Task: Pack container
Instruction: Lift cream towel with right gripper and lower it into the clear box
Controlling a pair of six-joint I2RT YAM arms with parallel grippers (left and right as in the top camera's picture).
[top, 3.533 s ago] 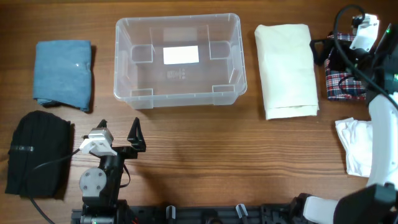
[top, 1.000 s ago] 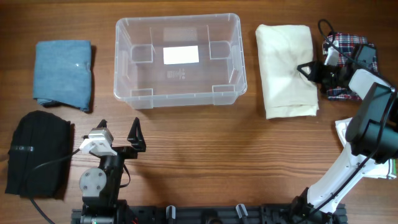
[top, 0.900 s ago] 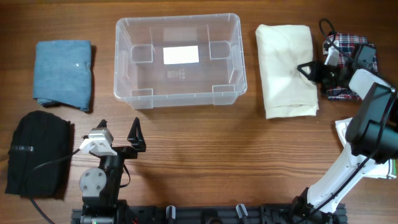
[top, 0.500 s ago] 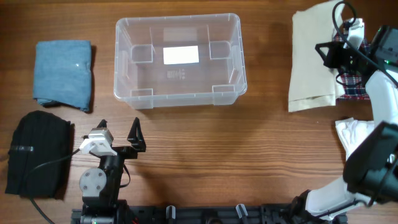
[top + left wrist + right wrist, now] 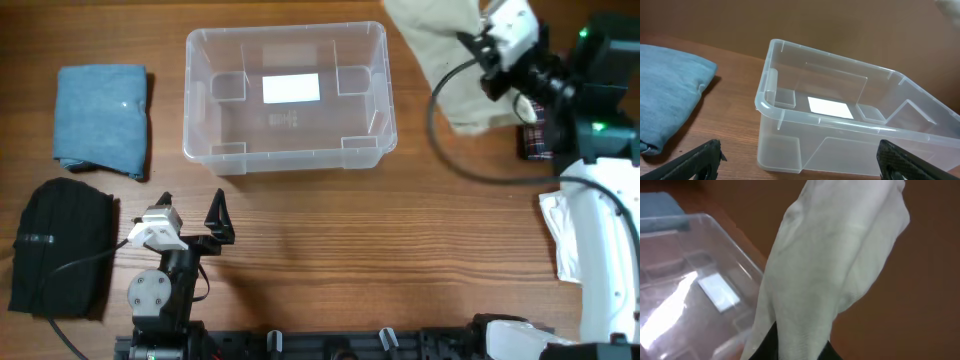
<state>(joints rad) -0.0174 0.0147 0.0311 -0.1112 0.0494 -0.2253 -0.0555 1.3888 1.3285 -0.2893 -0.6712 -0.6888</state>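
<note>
The container (image 5: pixel 285 150), a clear plastic tub with a white label (image 5: pixel 291 88) on its floor, stands empty at the table's far middle. My right gripper (image 5: pixel 478 50) is shut on a cream cloth (image 5: pixel 440 60) and holds it in the air just right of the tub's far right corner. In the right wrist view the cream cloth (image 5: pixel 830 255) hangs from the dark fingers (image 5: pixel 771 345), with the container (image 5: pixel 670 295) below to the left. My left gripper (image 5: pixel 192 205) rests open near the front edge. In its own view the container (image 5: pixel 840 145) lies ahead between the spread fingertips (image 5: pixel 705 157).
A folded blue cloth (image 5: pixel 100 118) lies left of the tub, and a black garment (image 5: pixel 60 245) lies in front of it. A plaid cloth (image 5: pixel 530 140) and a white cloth (image 5: pixel 565 235) lie on the right, partly under my right arm.
My right gripper has lifted the cream cloth off the table and carried it left and up, towards the tub's right far corner. The left arm has not moved.
</note>
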